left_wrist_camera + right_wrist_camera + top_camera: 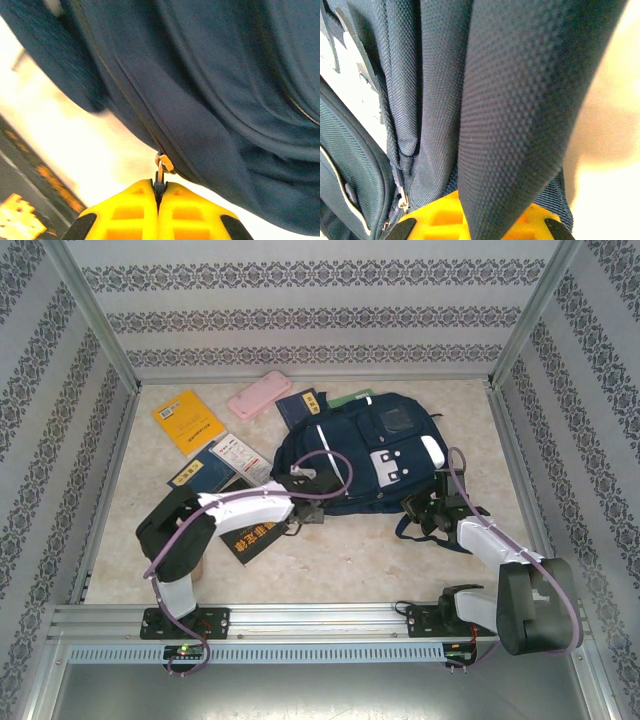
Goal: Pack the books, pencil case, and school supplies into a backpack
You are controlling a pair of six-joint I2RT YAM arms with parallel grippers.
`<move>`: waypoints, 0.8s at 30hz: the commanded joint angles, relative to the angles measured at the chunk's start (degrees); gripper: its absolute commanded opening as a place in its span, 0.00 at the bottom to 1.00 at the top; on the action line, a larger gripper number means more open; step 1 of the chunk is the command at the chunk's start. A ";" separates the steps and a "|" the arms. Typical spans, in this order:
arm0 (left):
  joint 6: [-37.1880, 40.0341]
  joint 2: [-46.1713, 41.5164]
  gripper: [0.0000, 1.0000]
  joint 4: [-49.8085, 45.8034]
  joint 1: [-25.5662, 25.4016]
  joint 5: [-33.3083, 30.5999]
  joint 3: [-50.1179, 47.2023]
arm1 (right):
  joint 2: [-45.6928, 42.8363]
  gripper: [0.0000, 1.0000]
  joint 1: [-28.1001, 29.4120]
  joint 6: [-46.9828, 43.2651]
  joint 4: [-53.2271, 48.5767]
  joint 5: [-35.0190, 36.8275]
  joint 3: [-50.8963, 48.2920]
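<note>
The navy backpack (370,455) lies in the middle of the table. My left gripper (312,502) is at its near-left edge, with its yellow fingers (130,212) shut on the zipper pull (159,184) below the metal slider (165,163). My right gripper (432,508) is at the near-right side, shut on a dark textured backpack strap (520,125). To the left lie a yellow-orange book (187,421), a navy book (198,474) with a white-and-red packet (237,454) on it, and a black book (250,538) under my left arm. The pink pencil case (259,395), another navy book (302,405) and a green book (352,398) lie behind.
Patterned walls and metal posts enclose the table on three sides. A metal rail (320,620) with both arm bases runs along the near edge. Bare tabletop (340,560) lies between the backpack and the rail.
</note>
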 commanded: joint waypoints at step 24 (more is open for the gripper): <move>25.55 4.28 0.00 3.93 -8.14 25.60 10.26 | 13.69 0.62 -6.66 -12.80 -13.64 8.84 25.63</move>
